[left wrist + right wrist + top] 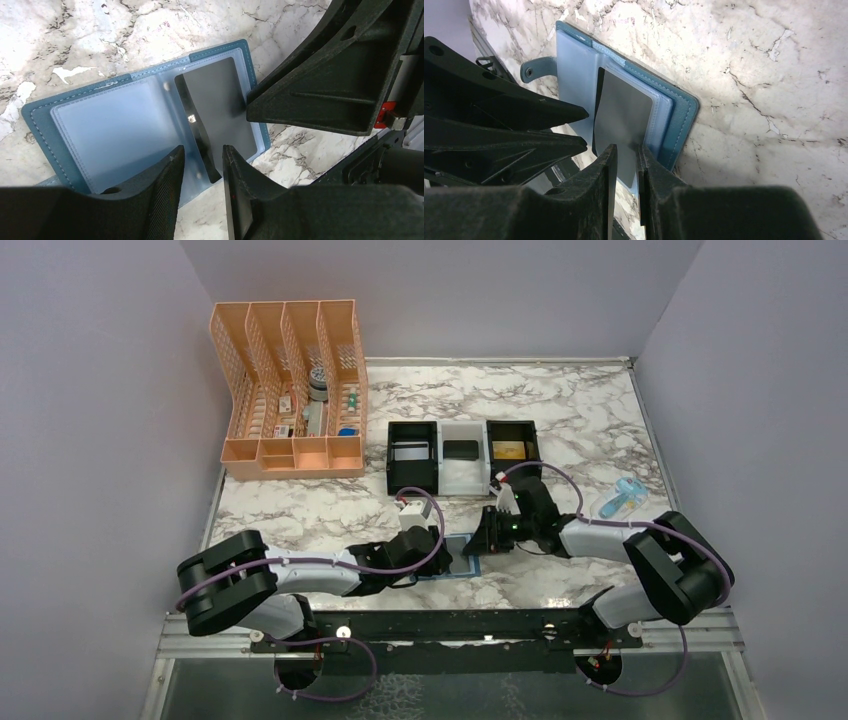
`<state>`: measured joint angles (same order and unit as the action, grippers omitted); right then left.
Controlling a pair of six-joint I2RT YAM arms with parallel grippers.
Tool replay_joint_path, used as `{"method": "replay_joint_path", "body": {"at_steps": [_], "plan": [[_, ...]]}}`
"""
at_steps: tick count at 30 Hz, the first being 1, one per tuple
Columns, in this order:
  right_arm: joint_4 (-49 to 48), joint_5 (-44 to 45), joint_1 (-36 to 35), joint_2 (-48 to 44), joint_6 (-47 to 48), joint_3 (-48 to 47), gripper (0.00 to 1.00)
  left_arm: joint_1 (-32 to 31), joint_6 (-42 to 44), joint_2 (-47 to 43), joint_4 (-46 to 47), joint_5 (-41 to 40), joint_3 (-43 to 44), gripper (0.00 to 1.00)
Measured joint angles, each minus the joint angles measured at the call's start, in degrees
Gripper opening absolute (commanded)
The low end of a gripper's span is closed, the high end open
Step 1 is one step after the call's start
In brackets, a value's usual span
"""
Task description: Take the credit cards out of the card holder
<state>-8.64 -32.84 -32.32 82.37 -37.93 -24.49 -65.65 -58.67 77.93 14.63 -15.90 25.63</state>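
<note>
The teal-blue card holder (pixel 462 560) lies open on the marble between my two grippers. It also shows in the left wrist view (pixel 100 125) and the right wrist view (pixel 681 115). A grey credit card (pixel 220 105) sits in its right clear pocket and sticks partly out (pixel 624 115). My right gripper (pixel 626 150) is nearly closed with the card's corner between its jaws. My left gripper (pixel 202 152) is narrowed over the holder's middle leaf at its near edge. In the top view, left gripper (pixel 445 552) and right gripper (pixel 482 538) flank the holder.
A black-and-white three-compartment tray (pixel 415 485) behind the holder has a silver card (pixel 410 452), a black card (pixel 460 450) and a gold card (pixel 510 450) in it. An orange desk organiser (pixel 290 390) stands back left. A small blue object (pixel 620 498) lies right.
</note>
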Motion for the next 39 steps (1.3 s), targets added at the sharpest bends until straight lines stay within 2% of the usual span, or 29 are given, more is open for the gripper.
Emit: {"method": "replay_joint_path", "body": {"at_steps": [12,33,39], "plan": [[-2.69,-0.63,0.02,0.61,-0.85,0.9,0.22,0.0,-2.91,1.79,2.47,-0.02,-0.81,0.23],[-4.11,-1.6,0.02,1.77,-1.09,0.9,0.22,0.04,-8.72,1.4,10.75,-0.04,-6.08,0.18],[-4.46,-1.92,0.02,2.05,-1.09,0.87,0.22,0.66,-9.33,1.36,13.25,0.07,-7.19,0.08]]}}
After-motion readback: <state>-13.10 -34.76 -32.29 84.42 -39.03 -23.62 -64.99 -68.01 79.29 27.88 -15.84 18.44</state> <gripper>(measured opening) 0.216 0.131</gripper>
